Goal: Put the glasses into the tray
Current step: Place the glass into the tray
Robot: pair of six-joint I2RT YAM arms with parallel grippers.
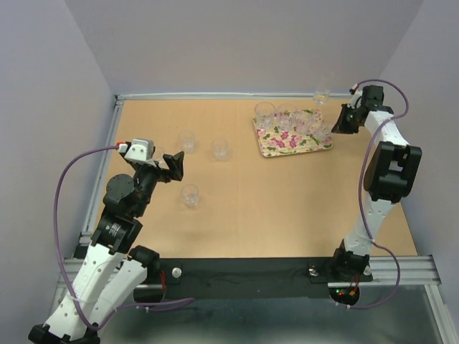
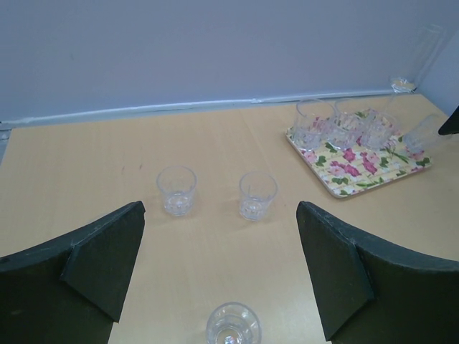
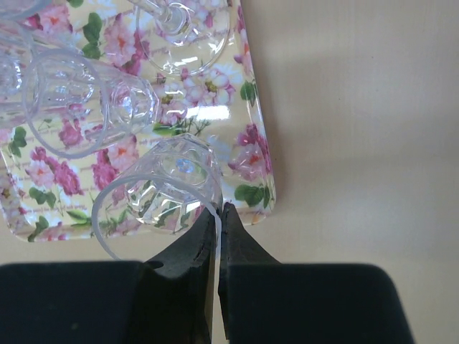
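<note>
Pincer of right arm (image 3: pixel 219 213) clamped on rim of glass (image 3: pixel 166 188) above tray (image 3: pixel 252 147), left pincer (image 2: pixel 220 210) spread wide, four tumblers (image 2: pixel 176 190) upright on worktop (image 1: pixel 287 208).

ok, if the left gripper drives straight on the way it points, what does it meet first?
Unclear: the open left gripper is high above the tumblers, but the views don't settle how its line runs from there, so what it meets first can't be told.

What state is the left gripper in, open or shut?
Open: the left gripper shows its fingers wide apart, holding nothing.
</note>
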